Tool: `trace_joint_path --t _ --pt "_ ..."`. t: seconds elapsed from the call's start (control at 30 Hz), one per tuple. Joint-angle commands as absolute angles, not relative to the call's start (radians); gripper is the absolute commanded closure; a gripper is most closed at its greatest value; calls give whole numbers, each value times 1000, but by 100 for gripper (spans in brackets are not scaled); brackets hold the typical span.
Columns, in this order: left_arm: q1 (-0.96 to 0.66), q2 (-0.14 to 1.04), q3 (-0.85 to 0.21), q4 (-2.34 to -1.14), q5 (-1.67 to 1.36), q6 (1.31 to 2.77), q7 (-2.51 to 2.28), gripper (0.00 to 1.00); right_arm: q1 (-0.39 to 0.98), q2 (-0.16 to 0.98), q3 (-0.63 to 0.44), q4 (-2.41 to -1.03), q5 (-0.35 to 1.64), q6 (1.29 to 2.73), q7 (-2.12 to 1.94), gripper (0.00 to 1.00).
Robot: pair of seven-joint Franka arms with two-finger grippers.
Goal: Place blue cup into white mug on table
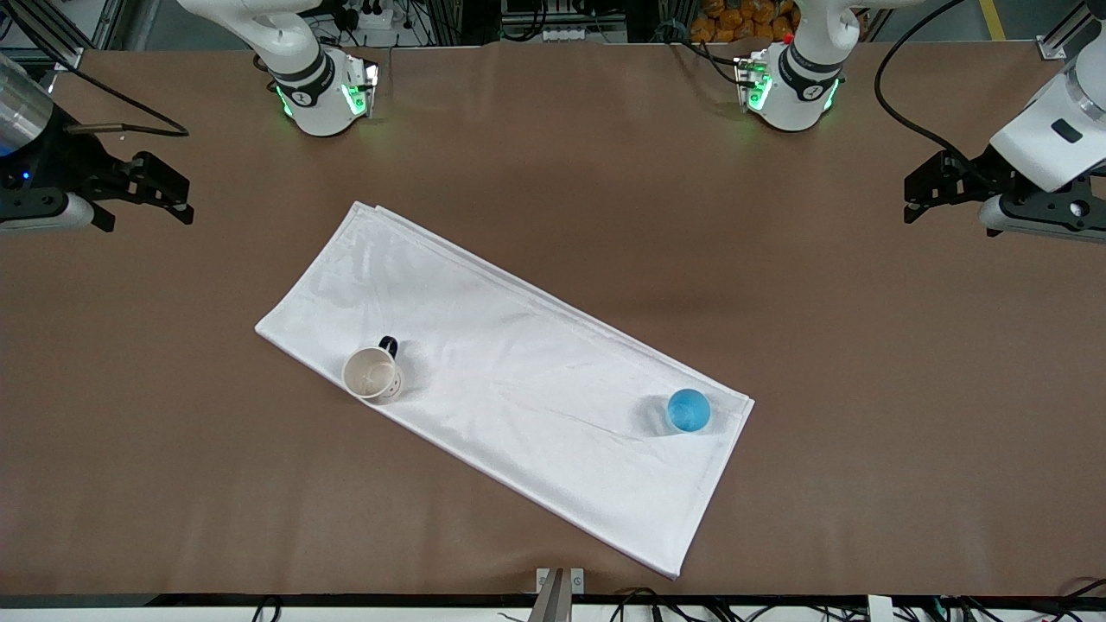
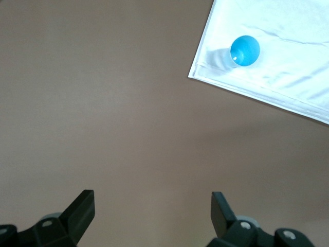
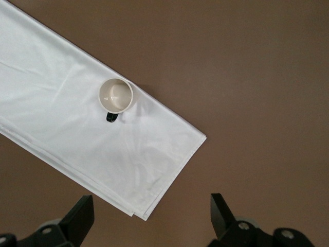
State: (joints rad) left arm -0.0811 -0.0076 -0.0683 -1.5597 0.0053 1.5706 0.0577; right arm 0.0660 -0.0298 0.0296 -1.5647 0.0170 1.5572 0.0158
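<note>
The small blue cup (image 1: 689, 410) stands upright on the white cloth (image 1: 518, 380), near the cloth's corner toward the left arm's end; it also shows in the left wrist view as the blue cup (image 2: 244, 51). The cream white mug (image 1: 372, 373) with a black handle stands upright on the cloth toward the right arm's end, and the mug (image 3: 116, 95) looks empty. My left gripper (image 1: 914, 200) (image 2: 152, 200) hangs open over bare table (image 1: 864, 389), well away from the cup. My right gripper (image 1: 177, 197) (image 3: 151, 201) is open over bare table off the cloth's corner, holding nothing.
The folded white cloth (image 3: 61, 103) lies diagonally across the middle of the brown table. The two arm bases (image 1: 324, 95) (image 1: 791, 86) stand along the table's edge farthest from the front camera. Cables run beside them.
</note>
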Motion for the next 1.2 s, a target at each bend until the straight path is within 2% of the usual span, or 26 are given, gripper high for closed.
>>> trace_joint_path --t 0.0,0.13,0.43,0.73,0.97,1.17 --pt "-81 2 -69 -1536 -9 1549 41 0 74 -32 15 -1566 37 1551 -2 0" --pt "-84 5 -69 -1536 0 1549 38 0 74 -32 15 -1569 37 1551 -2 0" --pt "-104 98 -104 -1534 95 1558 3 0 75 -32 17 -1571 37 1551 -2 0" --pt "-152 258 -106 -1502 54 1704 -178 0 87 -29 21 -1641 37 1584 -2 0" --pt "-204 370 -104 -1497 40 1821 -307 0 103 -26 34 -1825 35 1775 11 0" --pt "-212 446 -106 -1497 29 1959 -368 0 117 29 78 -1945 25 1962 155 0"
